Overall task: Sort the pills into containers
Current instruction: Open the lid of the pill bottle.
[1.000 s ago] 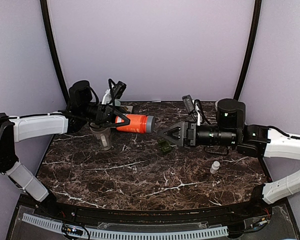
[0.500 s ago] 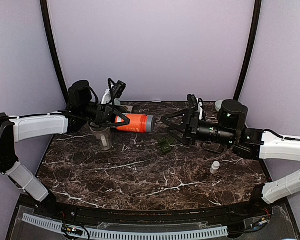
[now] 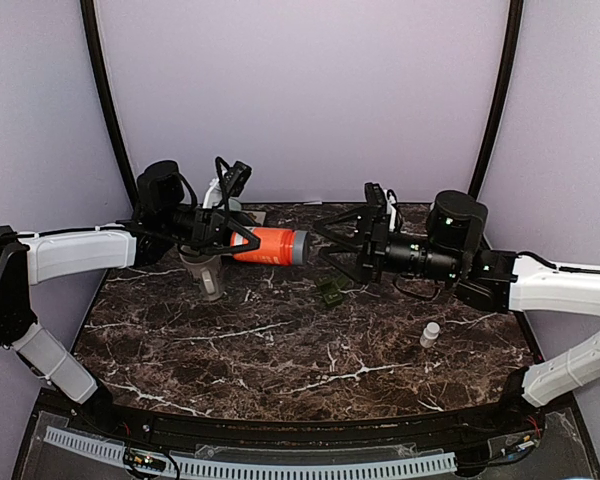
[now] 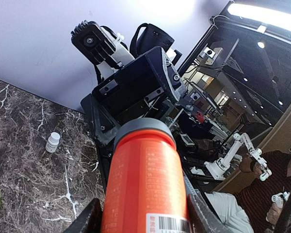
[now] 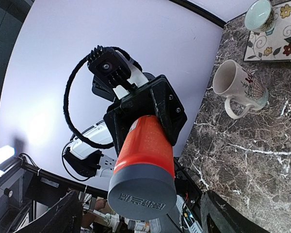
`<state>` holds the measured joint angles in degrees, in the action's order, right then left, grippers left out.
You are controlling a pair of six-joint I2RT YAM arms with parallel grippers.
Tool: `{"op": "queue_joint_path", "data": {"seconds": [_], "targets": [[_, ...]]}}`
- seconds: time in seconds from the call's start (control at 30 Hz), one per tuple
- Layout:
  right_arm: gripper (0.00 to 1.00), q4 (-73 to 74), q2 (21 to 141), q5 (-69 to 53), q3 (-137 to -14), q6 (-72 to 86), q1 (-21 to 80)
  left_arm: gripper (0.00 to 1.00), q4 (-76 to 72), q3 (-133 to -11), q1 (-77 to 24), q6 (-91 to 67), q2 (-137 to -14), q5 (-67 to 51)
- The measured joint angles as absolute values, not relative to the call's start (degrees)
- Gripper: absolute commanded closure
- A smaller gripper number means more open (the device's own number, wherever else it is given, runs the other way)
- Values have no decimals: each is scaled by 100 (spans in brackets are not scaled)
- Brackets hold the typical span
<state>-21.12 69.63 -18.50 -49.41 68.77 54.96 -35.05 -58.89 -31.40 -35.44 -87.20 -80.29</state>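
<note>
A: Left pincer (image 3: pixel 230 238)?
B: Clamped round the bottle (image 3: pixel 270 245), held level above the table, grey cap (image 3: pixel 299 247) jutting out past the fingertips.
A: Right pincer (image 3: pixel 324 243)?
B: Spread wide, gripping nothing, facing that cap and seemingly just short of it.
A: Anything else?
B: Mug (image 3: pixel 206 273) right beneath the left pincer; vial (image 3: pixel 430 333) down behind the right one, well apart.

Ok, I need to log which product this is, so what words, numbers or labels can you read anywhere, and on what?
No text can be read with certainty.
Orange bottle: a barcode label and faint columns of fine print, too small to read.
Grey cap: raised characters on its flat face, too blurred to read.
Small white bottle: no text can be made out.
</note>
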Motion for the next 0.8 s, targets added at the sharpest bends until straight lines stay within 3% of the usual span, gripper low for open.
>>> {"op": "queue_joint_path", "data": {"seconds": [0.8], "targets": [[15, -2246, 7465, -2200, -5280, 7043, 5496, 100, -3492, -5889, -3140, -3489, -8720, -8009]]}}
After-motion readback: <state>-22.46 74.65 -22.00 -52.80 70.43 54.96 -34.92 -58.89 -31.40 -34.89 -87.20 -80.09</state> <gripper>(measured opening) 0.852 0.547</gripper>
